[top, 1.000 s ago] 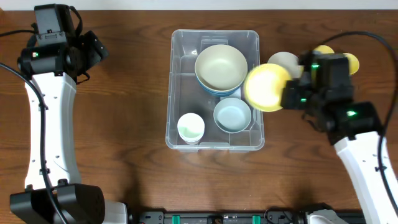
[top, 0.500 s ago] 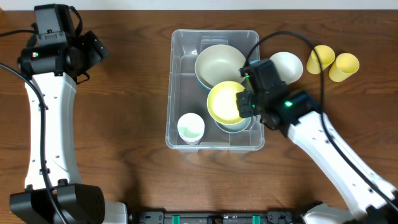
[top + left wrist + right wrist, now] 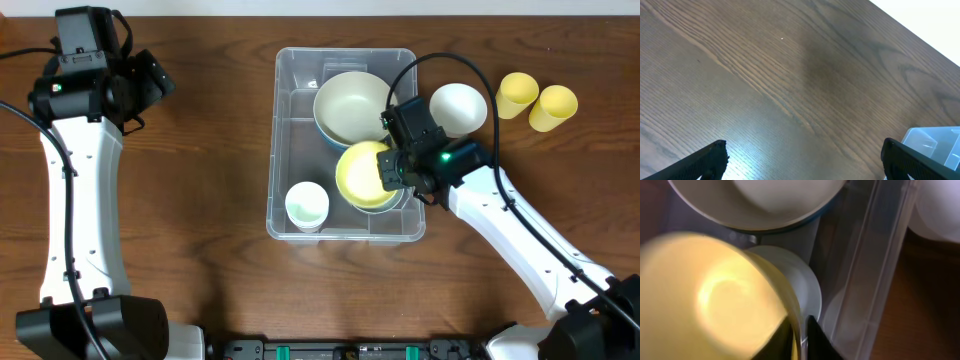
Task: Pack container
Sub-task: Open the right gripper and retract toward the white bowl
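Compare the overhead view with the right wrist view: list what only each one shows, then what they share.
Only overhead: the small white cup inside the container, the two yellow cups on the table, and the left arm.
Only right wrist: the right gripper up close, with its fingers on either side of the yellow bowl rim.
Both: the yellow bowl, the large cream bowl, the container's wall, and the white bowl just outside it.

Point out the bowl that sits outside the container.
The white bowl, on the table just right of the container. The cream bowl and the yellow bowl are both inside it.
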Controlling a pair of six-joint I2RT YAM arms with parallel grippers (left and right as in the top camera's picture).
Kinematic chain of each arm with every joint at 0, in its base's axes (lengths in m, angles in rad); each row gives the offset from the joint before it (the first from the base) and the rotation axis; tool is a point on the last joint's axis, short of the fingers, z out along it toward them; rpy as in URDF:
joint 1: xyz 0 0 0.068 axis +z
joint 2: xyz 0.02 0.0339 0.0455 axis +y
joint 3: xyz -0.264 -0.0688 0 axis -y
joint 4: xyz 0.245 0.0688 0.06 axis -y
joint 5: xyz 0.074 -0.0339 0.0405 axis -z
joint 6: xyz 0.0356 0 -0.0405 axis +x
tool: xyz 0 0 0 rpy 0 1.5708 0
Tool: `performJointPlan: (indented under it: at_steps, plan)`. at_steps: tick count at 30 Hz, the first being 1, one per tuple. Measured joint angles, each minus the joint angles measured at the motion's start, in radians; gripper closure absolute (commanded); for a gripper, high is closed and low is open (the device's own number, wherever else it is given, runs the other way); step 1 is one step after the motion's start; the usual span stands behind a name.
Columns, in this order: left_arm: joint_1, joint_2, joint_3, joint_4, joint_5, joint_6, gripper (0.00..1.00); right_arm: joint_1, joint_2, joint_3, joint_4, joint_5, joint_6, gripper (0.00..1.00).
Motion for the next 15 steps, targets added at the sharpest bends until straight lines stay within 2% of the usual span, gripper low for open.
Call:
performJointPlan:
  at_steps: [3,9,15]
  plan:
    - [0.000,0.000,0.000,0.000,0.000,0.000,0.02,0.000,0.000,0.000,0.003,0.015,0.002,0.68]
    - [0.000,0.000,0.000,0.000,0.000,0.000,0.02,-0.005,0.000,0.004,0.021,0.026,0.000,0.66]
    - [0.000,0.000,0.000,0.000,0.000,0.000,0.02,-0.018,-0.002,0.083,-0.056,0.038,-0.001,0.67]
